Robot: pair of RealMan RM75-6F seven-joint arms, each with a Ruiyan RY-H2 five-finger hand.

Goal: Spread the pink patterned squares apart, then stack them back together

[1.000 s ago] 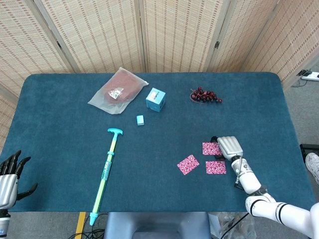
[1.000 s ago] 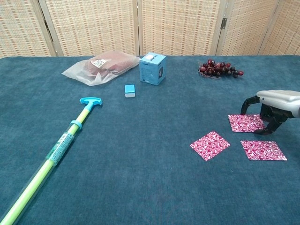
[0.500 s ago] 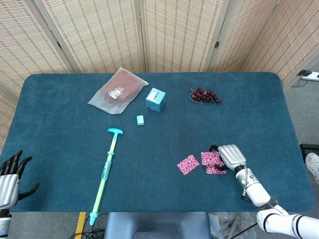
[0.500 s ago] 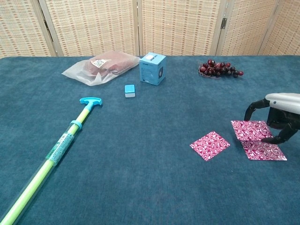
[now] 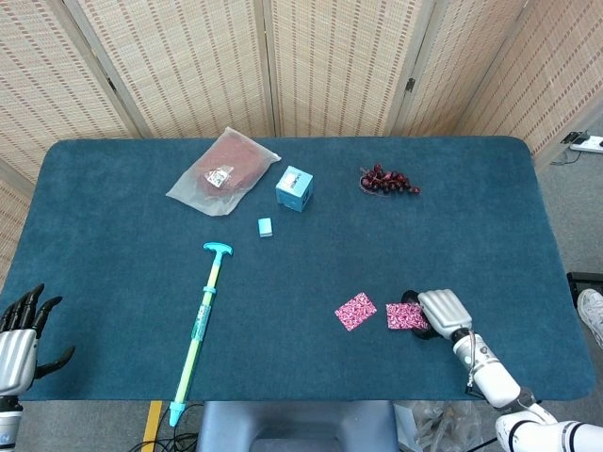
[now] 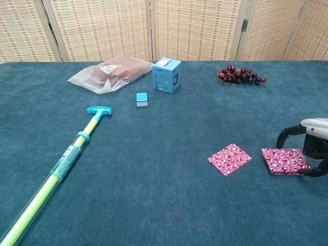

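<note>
Pink patterned squares, one (image 6: 229,159) lying flat and alone, another (image 6: 285,160) just beside it, lifted slightly off the cloth

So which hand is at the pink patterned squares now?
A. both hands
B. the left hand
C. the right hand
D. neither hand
C: the right hand sits on the pink squares at the table's near right, while the left hand stays over the table's near left corner.

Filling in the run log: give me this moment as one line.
phase: restacking | right hand: fingers around stacked squares | loose square: apart, to their left | left hand: idle, over table's near left corner
</note>
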